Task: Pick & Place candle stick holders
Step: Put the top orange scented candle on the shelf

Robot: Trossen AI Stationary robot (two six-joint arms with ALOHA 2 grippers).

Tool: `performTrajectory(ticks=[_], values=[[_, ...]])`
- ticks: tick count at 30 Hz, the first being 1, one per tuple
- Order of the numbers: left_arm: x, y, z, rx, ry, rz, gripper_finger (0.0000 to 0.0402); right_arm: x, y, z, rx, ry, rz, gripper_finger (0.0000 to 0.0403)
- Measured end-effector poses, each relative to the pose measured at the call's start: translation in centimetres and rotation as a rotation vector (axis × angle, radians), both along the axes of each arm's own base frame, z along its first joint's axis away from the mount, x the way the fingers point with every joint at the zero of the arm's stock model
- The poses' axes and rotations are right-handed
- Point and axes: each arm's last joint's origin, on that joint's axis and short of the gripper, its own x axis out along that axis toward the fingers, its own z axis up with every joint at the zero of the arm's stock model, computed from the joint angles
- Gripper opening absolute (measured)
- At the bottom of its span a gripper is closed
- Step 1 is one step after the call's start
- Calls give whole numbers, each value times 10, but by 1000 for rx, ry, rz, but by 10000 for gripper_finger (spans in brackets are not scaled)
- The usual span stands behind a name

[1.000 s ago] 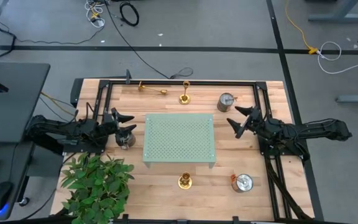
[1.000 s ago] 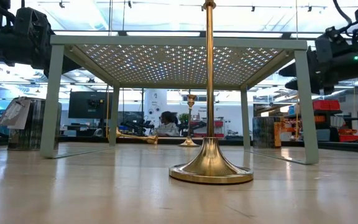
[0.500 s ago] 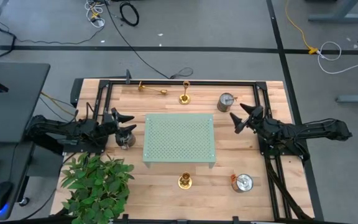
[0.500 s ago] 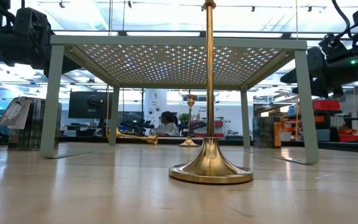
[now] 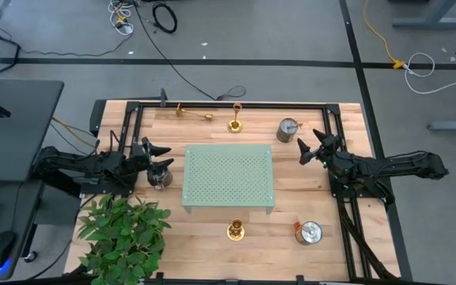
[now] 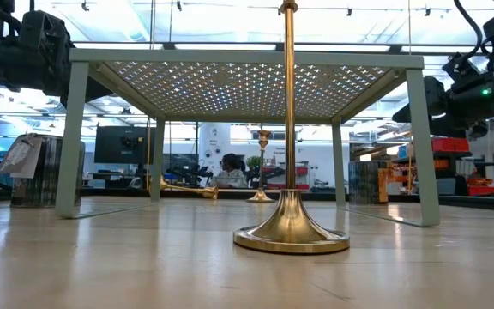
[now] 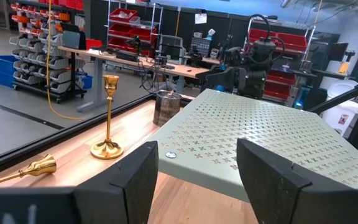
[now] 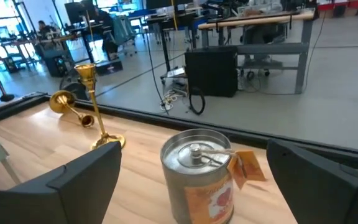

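Candle stick holders (image 5: 235,230) untouched — right gripper (image 5: 310,148) (jaws wide) near tin (image 5: 288,129).

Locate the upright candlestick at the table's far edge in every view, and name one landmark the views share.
High: upright candlestick, top centre, beyond the green perforated stand.
Low: small, behind the near candlestick's stem.
Left wrist: left of the stand.
Right wrist: left of the tin can.
Shared landmark: the fallen candlestick beside it.

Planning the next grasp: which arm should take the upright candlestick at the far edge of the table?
Probably right. The right gripper is open and apart from, but nearer, the upright candlestick, seen in its wrist view beyond a tin can. The left gripper hangs across the green perforated stand.
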Motion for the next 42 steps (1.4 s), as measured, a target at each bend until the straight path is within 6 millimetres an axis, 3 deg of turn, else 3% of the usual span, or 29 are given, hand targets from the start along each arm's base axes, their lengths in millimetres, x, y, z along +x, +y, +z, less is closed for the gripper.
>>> performTrajectory(ticks=[12, 25, 30, 42], values=[[0, 0, 0, 0, 3, 0, 218, 4, 1, 0, 9, 22, 131, 400], [0, 0, 0, 2, 2, 2, 218, 10, -23, -24, 98, 247, -21, 400], [0, 0, 0, 2, 2, 4, 218, 16, -27, -24, 136, 201, 28, 400], [0, 0, 0, 2, 2, 4, 218, 26, -35, -40, 190, 281, 32, 400]])
